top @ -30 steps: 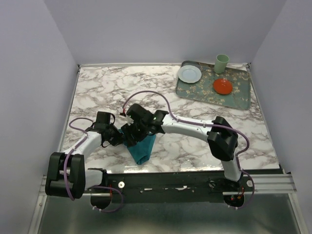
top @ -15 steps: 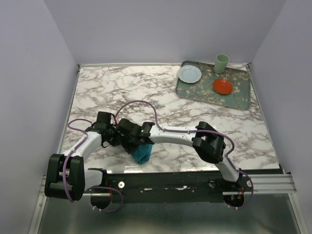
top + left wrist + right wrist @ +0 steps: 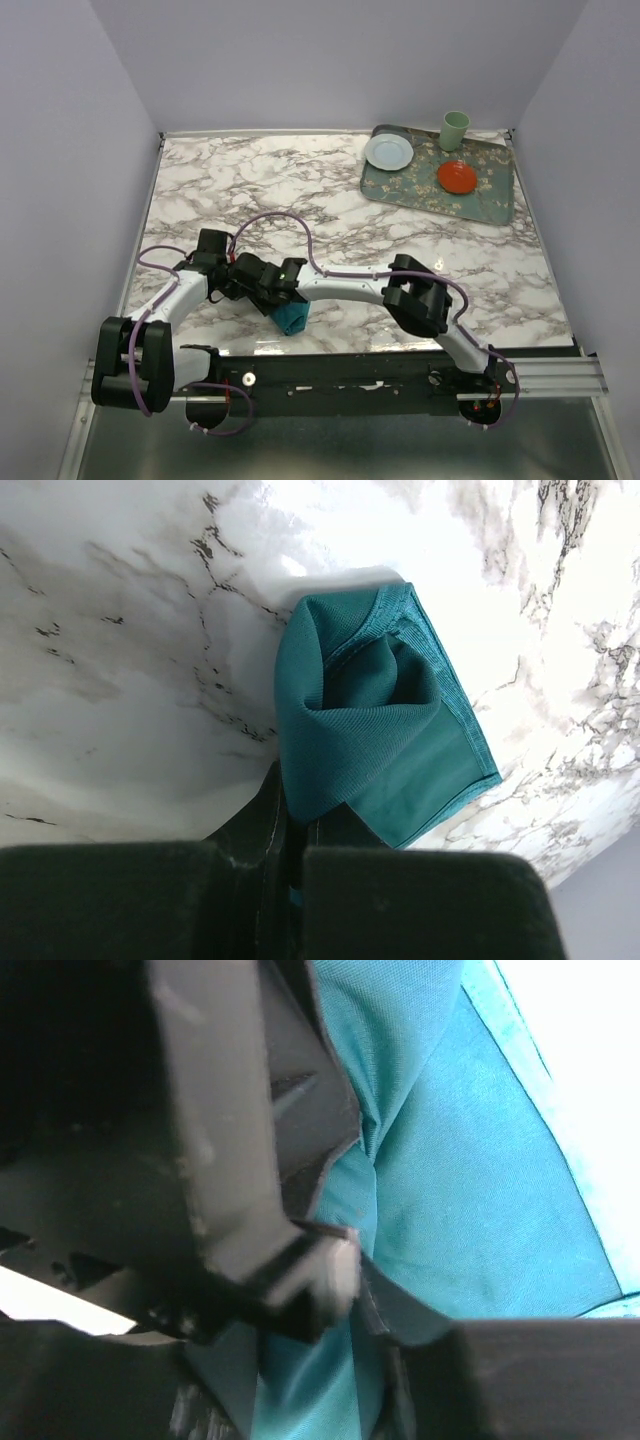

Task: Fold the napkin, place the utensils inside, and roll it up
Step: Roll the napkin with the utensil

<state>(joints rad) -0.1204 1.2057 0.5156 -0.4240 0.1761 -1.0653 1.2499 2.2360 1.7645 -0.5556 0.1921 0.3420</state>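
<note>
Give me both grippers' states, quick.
Left gripper: shut, pinching the napkin.
Right gripper: napkin lies between its jaws; partly open; whether it is closing cannot be told.

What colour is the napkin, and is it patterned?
The napkin is plain teal, no pattern, with a stitched hem; the left wrist view shows it best.

Tray (image 3: 482, 197) bearing white plate (image 3: 388, 151), red dish (image 3: 456, 177), cup (image 3: 455, 130)

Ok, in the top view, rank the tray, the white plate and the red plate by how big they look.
1. tray
2. white plate
3. red plate, only a little smaller than the white one
</note>
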